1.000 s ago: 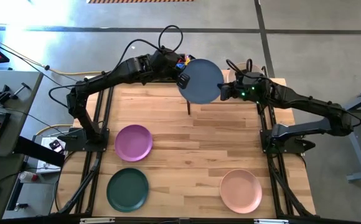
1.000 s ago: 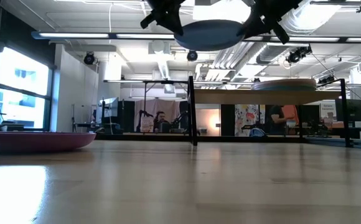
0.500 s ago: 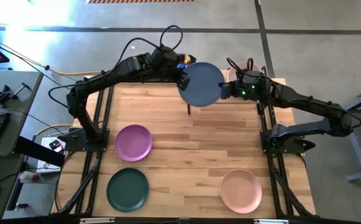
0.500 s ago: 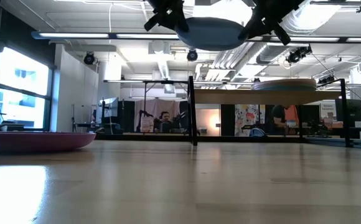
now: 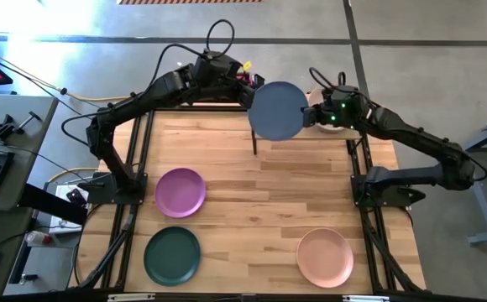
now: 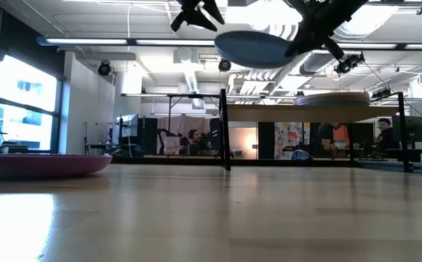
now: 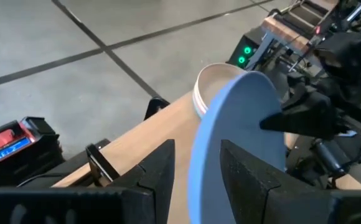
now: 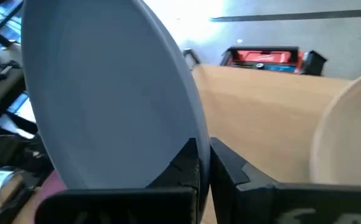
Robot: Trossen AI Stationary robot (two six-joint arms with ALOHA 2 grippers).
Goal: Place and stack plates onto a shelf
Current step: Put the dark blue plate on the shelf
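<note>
I've got the blue plate (image 5: 278,110) up in the air over the far edge of the table, above the shelf (image 6: 269,113), and the right gripper (image 5: 314,117) has its two fingers pinched tight on the rim. The right wrist view shows the plate edge running straight down into the closed gap. The left gripper (image 5: 247,92) sits at the opposite rim with its fingers spread, and the plate edge passes between them without being clamped (from the left wrist view I see daylight on both sides).

So the plate hangs between the two grippers, carried on my right side. In the low view it tilts, lower on the right arm's side.

What matters now: the cream plates (image 5: 312,99) already stacked on the shelf lie just beyond the blue one, toward the right arm's end. The right arm is the nearer one, so I judge the set-down is its job: level the plate, slide it over that stack.

The purple plate (image 5: 180,191), dark green plate (image 5: 172,255) and peach plate (image 5: 325,256) wait on the tabletop (image 5: 252,210).
</note>
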